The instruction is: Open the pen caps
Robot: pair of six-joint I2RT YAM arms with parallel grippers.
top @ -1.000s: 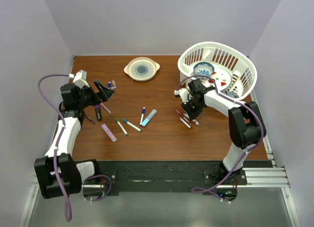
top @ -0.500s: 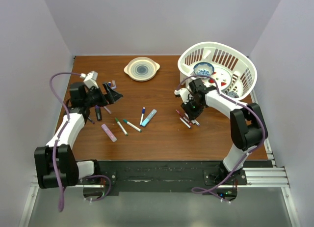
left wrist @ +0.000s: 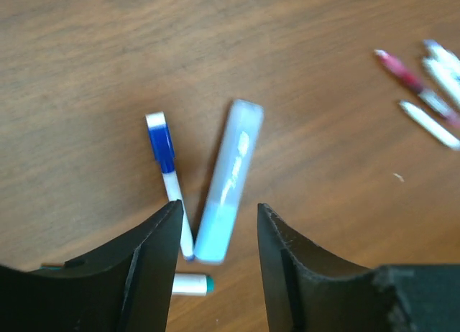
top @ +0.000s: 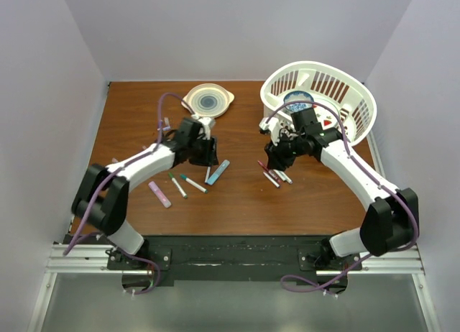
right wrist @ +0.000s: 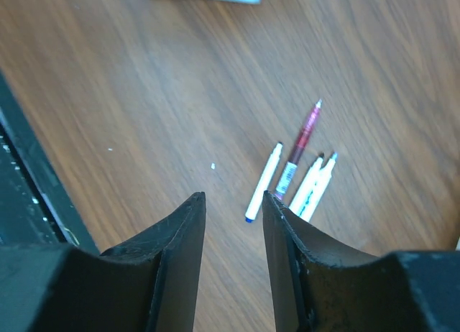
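Brown wood forms the table [top: 244, 210], which carries a plate [top: 208, 100] at its 12 o'clock edge and a white basket [top: 327, 80] at 2 o'clock. Near the middle the left claw [top: 206, 154] hangs with jaws parted and nothing between them. Its wrist view looks down on a blue cap [left wrist: 161, 140] seated on a thin white barrel [left wrist: 175, 192]. A light-blue marker [left wrist: 228, 181] lies just beside that pen, at its 3 o'clock, and the two lean together toward the claw's gap. At 7 o'clock from this claw in the top view lie a green cap [top: 172, 177] and a teal cap [top: 184, 178], each on its own white pen, and farther out the same way lies a pink marker [top: 160, 194]. The right claw [top: 277, 158] hangs at 3 o'clock from the left one, well apart, also gaping and holding nothing. Its wrist view shows a red pen [right wrist: 302, 139] ahead, toward 1 o'clock. A blue-tipped pen [right wrist: 263, 181] lies on the red pen's 9 o'clock side, and two white pens [right wrist: 314, 187] touch each other on its 3 o'clock side. Whether these four wear caps is too small to tell.
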